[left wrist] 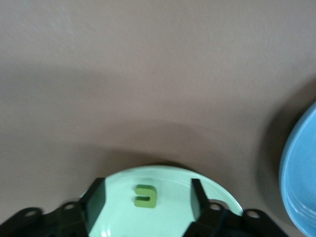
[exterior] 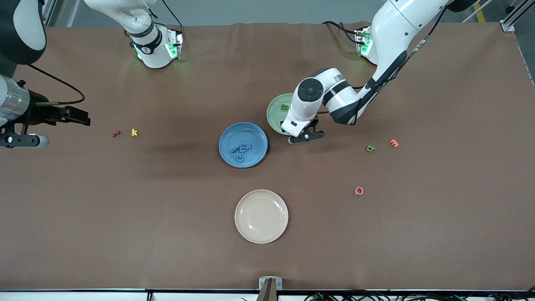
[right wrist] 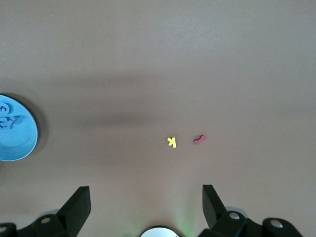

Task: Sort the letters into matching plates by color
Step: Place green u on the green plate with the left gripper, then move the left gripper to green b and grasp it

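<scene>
The pale green plate (exterior: 276, 112) lies next to the blue plate (exterior: 243, 144), toward the left arm's end. My left gripper (exterior: 304, 136) hovers over the green plate's rim nearest the front camera. In the left wrist view it (left wrist: 146, 184) is open, and a small green letter (left wrist: 146, 195) lies in the plate (left wrist: 217, 197) between the fingers. Another green letter (exterior: 284, 107) shows in that plate. Blue letters (exterior: 241, 149) lie in the blue plate. One green letter (exterior: 370, 148) lies on the table. My right gripper (exterior: 79, 116) waits open and empty over the table's right-arm end (right wrist: 145, 192).
A cream plate (exterior: 261, 216) lies nearer the front camera than the blue plate. An orange letter (exterior: 394, 143) and a pink letter (exterior: 358, 190) lie toward the left arm's end. A red letter (exterior: 116, 133) and a yellow k (exterior: 134, 132) lie near the right gripper.
</scene>
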You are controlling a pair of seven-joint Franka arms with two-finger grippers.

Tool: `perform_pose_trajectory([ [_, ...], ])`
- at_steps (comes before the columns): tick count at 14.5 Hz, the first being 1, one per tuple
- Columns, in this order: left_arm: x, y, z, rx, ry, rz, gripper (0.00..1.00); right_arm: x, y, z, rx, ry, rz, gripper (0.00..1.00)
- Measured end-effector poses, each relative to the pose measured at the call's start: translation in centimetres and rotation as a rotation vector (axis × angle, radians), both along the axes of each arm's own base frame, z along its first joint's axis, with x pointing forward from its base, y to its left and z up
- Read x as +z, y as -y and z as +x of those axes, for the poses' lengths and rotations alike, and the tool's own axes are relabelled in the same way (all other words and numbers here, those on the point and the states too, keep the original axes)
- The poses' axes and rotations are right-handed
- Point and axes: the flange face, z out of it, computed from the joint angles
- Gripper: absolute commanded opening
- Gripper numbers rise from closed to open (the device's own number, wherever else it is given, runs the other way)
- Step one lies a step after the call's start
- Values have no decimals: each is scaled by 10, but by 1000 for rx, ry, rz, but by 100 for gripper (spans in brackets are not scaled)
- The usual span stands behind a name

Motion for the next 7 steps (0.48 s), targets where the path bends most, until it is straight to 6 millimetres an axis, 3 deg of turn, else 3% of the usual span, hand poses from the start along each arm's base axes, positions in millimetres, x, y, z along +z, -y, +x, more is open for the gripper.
perform_pose_trajectory([
  [3,26,-34,27,-54,37,30,99,-7,-2,0,-2,-7,5,100],
  [7,42,-107,57,-110,58,74,99,-3,5,-1,-16,-1,6,100],
])
